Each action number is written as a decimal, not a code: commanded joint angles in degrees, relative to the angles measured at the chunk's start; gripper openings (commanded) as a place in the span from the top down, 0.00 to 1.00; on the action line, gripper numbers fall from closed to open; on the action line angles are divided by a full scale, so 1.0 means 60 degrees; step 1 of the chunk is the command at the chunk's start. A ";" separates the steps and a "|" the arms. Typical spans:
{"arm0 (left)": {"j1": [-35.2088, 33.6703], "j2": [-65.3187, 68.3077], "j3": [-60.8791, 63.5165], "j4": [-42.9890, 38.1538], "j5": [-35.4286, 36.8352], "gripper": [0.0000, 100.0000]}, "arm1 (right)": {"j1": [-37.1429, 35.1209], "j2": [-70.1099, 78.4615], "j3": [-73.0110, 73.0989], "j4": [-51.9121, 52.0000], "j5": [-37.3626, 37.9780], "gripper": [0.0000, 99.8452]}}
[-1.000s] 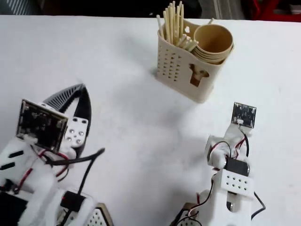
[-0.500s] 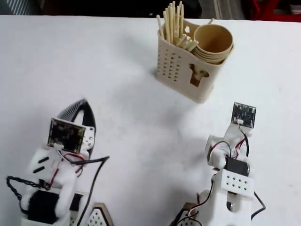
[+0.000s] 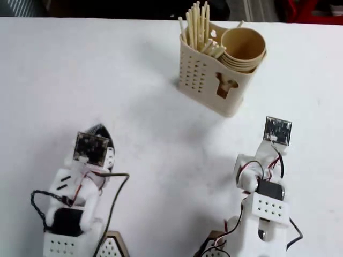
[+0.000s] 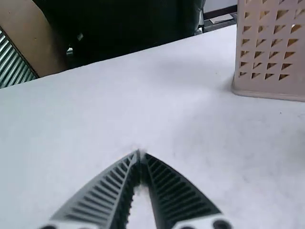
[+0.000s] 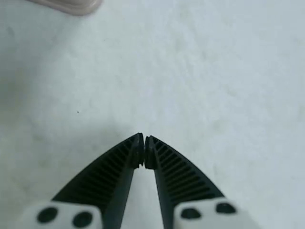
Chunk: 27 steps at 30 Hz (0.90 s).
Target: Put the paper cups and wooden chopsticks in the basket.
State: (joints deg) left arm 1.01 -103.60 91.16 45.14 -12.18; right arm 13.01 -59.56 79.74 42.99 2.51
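**Cream plastic basket held the cups and chopsticks; both grippers closed on nothing**

The perforated basket (image 3: 211, 88) stood on the white table (image 3: 107, 69) toward its far side. A nested stack of paper cups (image 3: 244, 49) sat upright in one end, and a bundle of wooden chopsticks (image 3: 197, 27) stood on end in the other, just beside the cups. The left gripper (image 4: 140, 158) was low over the table's near side, well apart from the basket, its ribbed black jaws pressed tip to tip with nothing between them. The right gripper (image 5: 143, 144) was nearer the basket, its jaws likewise closed together and gripping nothing.
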 commanded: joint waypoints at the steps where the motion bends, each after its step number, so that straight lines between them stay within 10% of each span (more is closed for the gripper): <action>1: -0.0051 -0.0081 0.1011 -0.1084 0.0029 0.97 | -0.0110 -0.0154 -0.0073 -0.0066 0.0044 0.98; 27: -0.0051 -0.0095 0.0982 0.2359 0.0103 0.97 | -0.1634 -0.6967 0.1744 0.2513 0.0029 0.98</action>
State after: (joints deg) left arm 1.01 -103.60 97.23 59.12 -12.18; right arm 3.96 -100.79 91.25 57.58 2.51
